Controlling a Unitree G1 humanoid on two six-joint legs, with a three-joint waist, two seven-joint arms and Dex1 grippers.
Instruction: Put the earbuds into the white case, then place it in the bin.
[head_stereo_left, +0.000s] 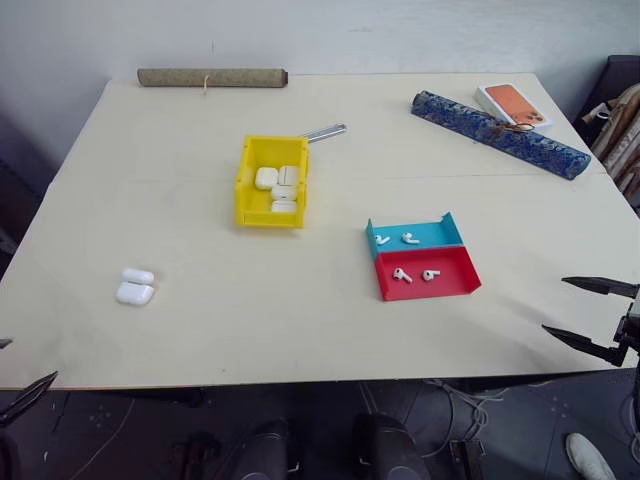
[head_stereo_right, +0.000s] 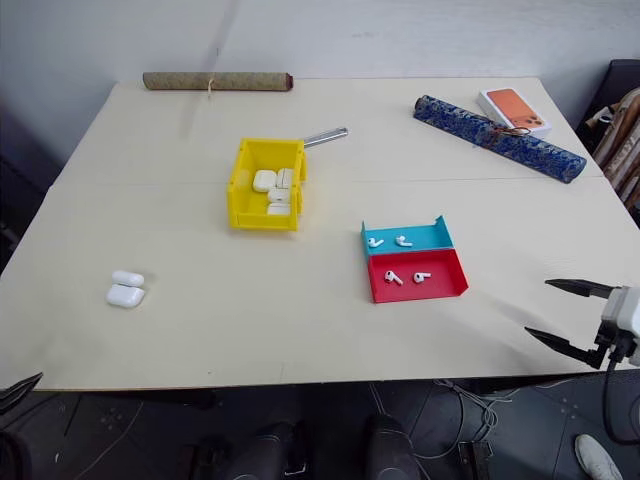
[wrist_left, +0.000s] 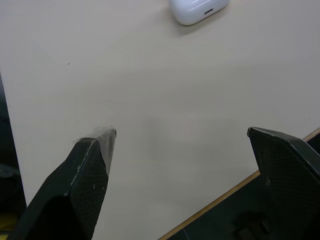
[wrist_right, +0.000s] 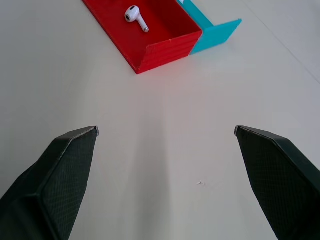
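Earbuds (head_stereo_left: 415, 272) wait sorted in the red-and-teal tray (head_stereo_left: 456, 290); right gripper (head_stereo_left: 585, 315) and left gripper (wrist_left: 182, 137) both spread wide, empty, ready to pick.

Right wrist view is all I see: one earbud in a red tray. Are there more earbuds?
Observer: Yes, four earbuds in all: two in the red half of the tray, two in the teal half.
Operator: Where is the white case?
Observer: The white case lies near the front left corner of the table, close to the open left gripper.
Operator: And the bin?
Observer: The yellow bin stands mid-table, behind and left of the tray, holding several other cases.
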